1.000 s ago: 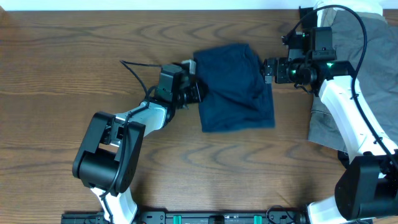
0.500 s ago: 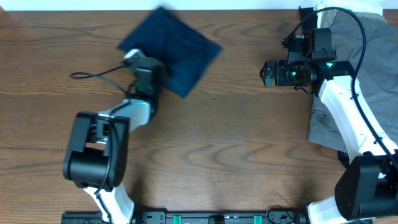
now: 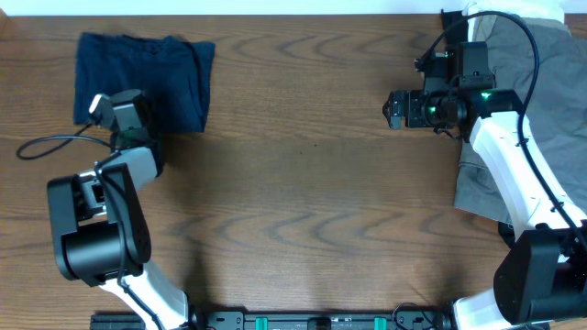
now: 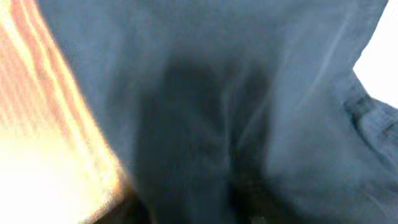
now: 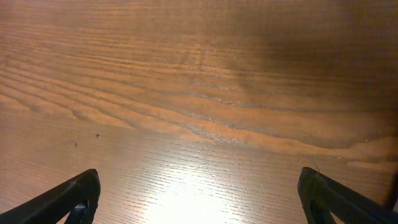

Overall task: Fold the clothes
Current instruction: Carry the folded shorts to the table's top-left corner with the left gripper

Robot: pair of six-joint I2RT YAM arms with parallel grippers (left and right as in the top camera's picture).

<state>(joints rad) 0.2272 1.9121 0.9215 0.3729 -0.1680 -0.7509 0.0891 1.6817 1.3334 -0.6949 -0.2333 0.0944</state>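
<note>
The clothes, dark navy shorts folded into a compact rectangle, lie flat at the table's far left corner. My left gripper sits at their near edge, over the cloth. In the left wrist view the blurred navy clothes fill nearly the whole frame and hide the fingers, so the frames do not show how the jaws stand. My right gripper hovers over bare wood at the right, far from the shorts. It is open, with both fingertips wide apart and nothing between them.
A light grey garment lies at the right edge under the right arm, with a white cloth behind it. A black cable trails left from the left wrist. Brown wooden tabletop spans the middle.
The left arm has swung from the table's middle to the far left corner, carrying the folded shorts along. The shorts now lie flat there. The right arm has not moved.
</note>
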